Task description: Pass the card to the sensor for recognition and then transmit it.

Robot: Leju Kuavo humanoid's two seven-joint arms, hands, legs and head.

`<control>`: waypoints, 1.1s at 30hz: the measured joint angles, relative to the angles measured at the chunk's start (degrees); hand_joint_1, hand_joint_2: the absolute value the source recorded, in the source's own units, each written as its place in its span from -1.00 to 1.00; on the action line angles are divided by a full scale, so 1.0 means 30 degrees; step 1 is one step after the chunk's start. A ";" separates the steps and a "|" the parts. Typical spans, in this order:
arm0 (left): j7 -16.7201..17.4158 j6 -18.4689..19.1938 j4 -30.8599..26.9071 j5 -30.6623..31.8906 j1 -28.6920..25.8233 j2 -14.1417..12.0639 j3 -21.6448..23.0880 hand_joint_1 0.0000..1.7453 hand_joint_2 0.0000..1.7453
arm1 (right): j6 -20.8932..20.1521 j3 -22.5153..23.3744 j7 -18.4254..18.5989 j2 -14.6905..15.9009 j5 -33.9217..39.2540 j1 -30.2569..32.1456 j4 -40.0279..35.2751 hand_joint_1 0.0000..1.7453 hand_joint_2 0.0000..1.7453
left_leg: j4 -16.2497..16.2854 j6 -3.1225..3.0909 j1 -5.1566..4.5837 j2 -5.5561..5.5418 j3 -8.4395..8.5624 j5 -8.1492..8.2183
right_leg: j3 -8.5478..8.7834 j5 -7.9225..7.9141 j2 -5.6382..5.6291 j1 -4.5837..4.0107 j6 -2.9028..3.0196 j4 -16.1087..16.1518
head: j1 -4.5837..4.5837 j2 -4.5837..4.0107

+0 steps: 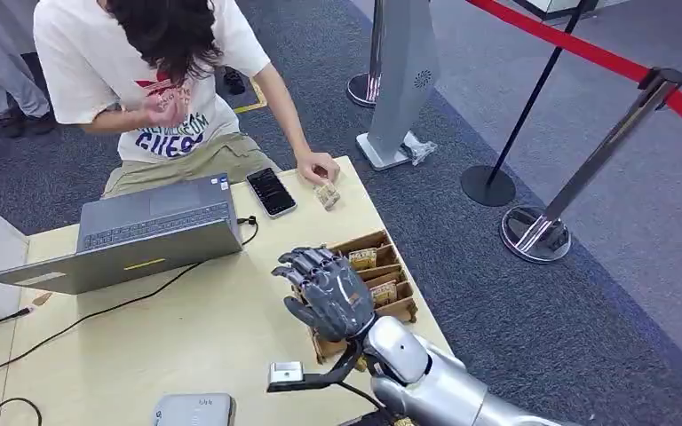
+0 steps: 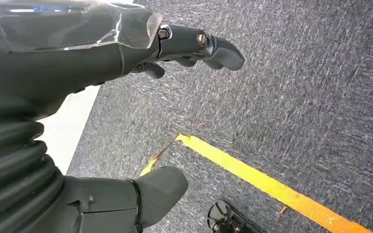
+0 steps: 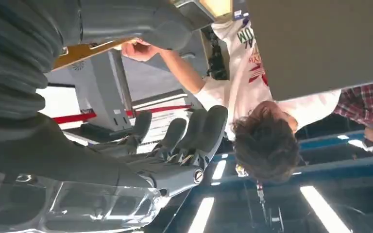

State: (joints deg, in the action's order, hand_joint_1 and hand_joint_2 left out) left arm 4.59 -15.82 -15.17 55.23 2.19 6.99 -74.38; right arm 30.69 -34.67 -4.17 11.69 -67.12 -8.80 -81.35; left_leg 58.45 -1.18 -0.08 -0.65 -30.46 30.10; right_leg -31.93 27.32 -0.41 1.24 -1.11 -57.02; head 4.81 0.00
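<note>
A wooden box with several compartments sits at the table's right edge, with printed cards lying in it. My right hand hovers over the box's left part with fingers spread and nothing in it; in the right wrist view its fingers stretch out apart from the thumb. A grey flat sensor device lies at the near table edge. My left hand hangs over grey carpet, fingers apart and holding nothing. Across the table a person's hand rests on a single card.
An open grey laptop stands at the far left with cables trailing across the table. A black phone lies beside it. The person leans over the far edge. Stanchions with red tape and a grey kiosk stand to the right.
</note>
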 joint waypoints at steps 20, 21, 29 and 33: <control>-0.0182 -0.0146 0.0000 0.0350 0.0048 -0.0015 0.0000 -1.00 1.00 | -0.0553 0.0700 0.0547 0.0284 -0.0408 -0.0311 0.0743 -0.14 1.00 | 0.0000 0.0000 0.0000 0.0000 0.0001 0.0000 | 0.0001 -0.0001 0.0002 0.0000 -0.0001 0.0000 | -0.0007 0.0000; -0.0182 -0.0153 0.0000 0.0379 0.0050 -0.0015 0.0000 -1.00 1.00 | -0.0561 0.0743 0.0554 0.0291 -0.0488 -0.0311 0.0787 -0.18 1.00 | 0.0000 0.0000 0.0000 0.0000 0.0002 0.0000 | 0.0001 -0.0001 0.0001 0.0000 -0.0001 0.0000 | 0.0000 0.0000; -0.0204 -0.0153 0.0000 0.0452 0.0072 -0.0022 0.0000 -1.00 1.00 | -0.0655 0.0983 0.0597 0.0372 -0.0619 -0.0304 0.1049 -0.14 1.00 | 0.0000 0.0000 -0.0001 0.0001 0.0002 0.0000 | 0.0000 -0.0001 0.0001 0.0000 -0.0001 0.0000 | -0.0007 0.0000; -0.0255 -0.0153 0.0000 0.0459 0.0075 -0.0022 0.0000 -1.00 1.00 | -0.0786 0.1144 0.0721 0.0386 -0.0648 -0.0299 0.1181 -0.10 1.00 | 0.0000 0.0000 0.0000 0.0000 0.0002 0.0000 | 0.0001 -0.0001 0.0001 0.0000 -0.0001 0.0000 | -0.0007 0.0000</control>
State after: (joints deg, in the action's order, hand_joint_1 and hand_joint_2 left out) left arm 3.82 -16.28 -15.17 56.61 2.42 6.93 -74.38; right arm 28.33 -31.23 -2.01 12.85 -69.07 -9.69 -77.81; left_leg 58.46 -1.18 -0.08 -0.65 -30.45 30.09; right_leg -31.93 27.31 -0.40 1.24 -1.11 -57.02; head 4.79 0.00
